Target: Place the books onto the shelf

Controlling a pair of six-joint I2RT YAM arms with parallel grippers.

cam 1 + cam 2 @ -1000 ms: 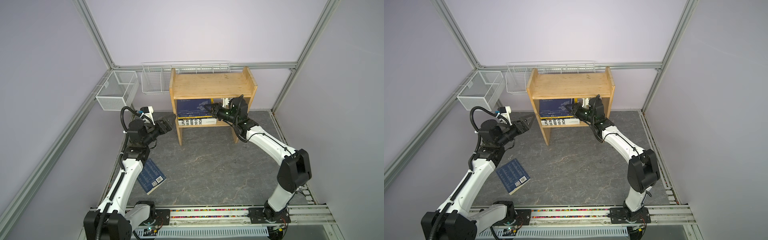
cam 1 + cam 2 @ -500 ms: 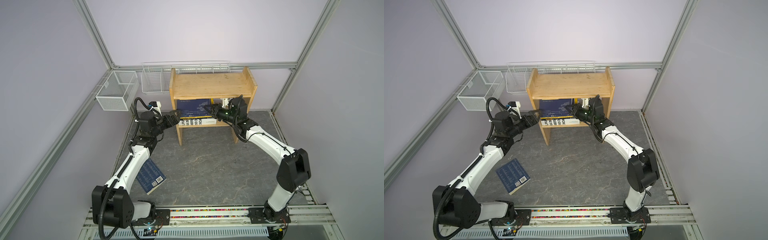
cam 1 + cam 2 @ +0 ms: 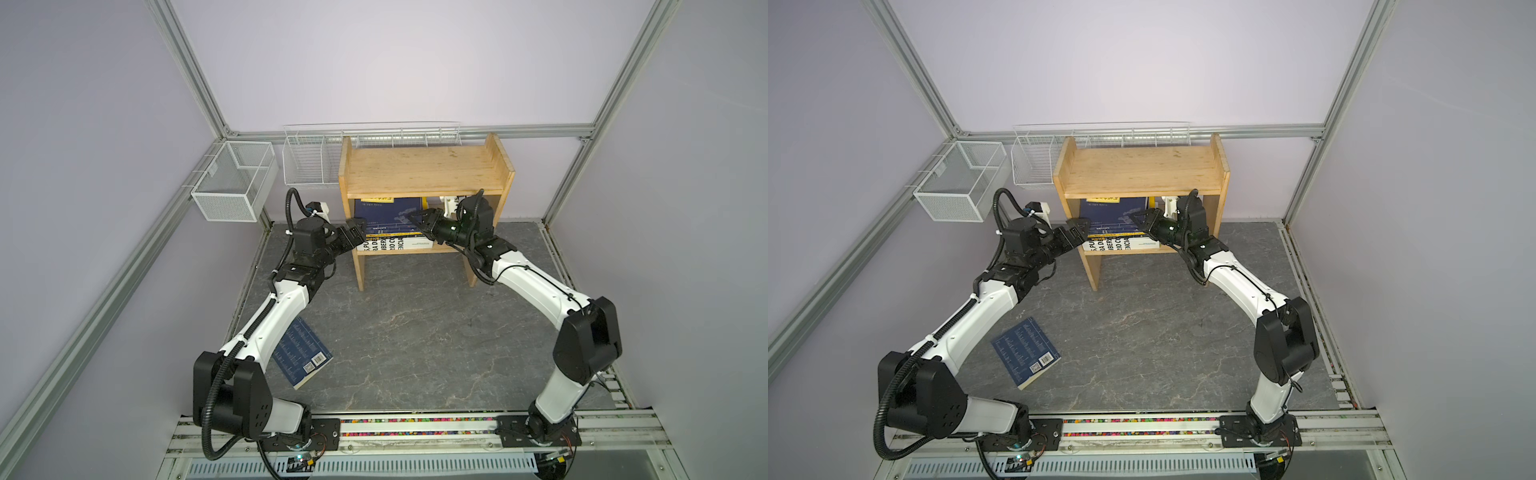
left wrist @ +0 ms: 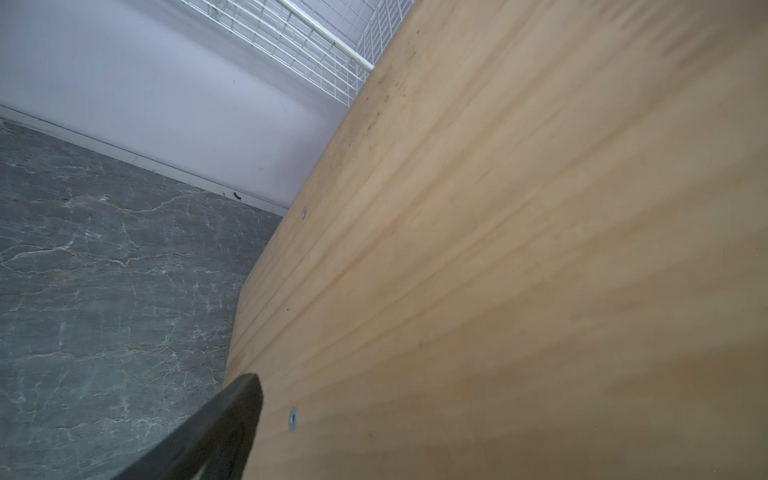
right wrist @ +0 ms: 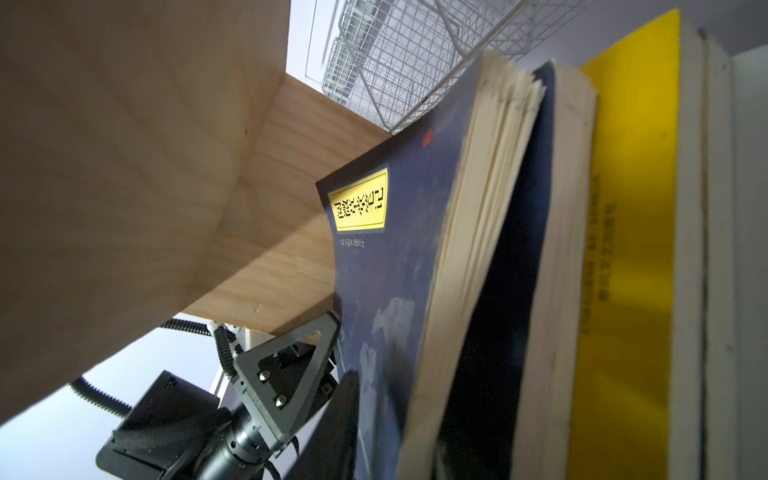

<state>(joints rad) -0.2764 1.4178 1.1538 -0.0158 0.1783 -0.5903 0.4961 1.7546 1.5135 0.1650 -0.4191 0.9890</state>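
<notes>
Though barely visible overhead, yellow book [image 5: 631,249]

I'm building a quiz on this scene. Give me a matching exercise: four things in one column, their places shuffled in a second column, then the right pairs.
Things
1. navy book with the barcode
2. white book with black lettering
3. mesh basket
4. left gripper

Places
A. hung on the left wall's rail
B. on the lower tier of the shelf
C. on the grey tabletop, away from the shelf
D. at the front edge of the shelf's left side panel

Pairs: 1-C, 2-B, 3-A, 4-D
</notes>
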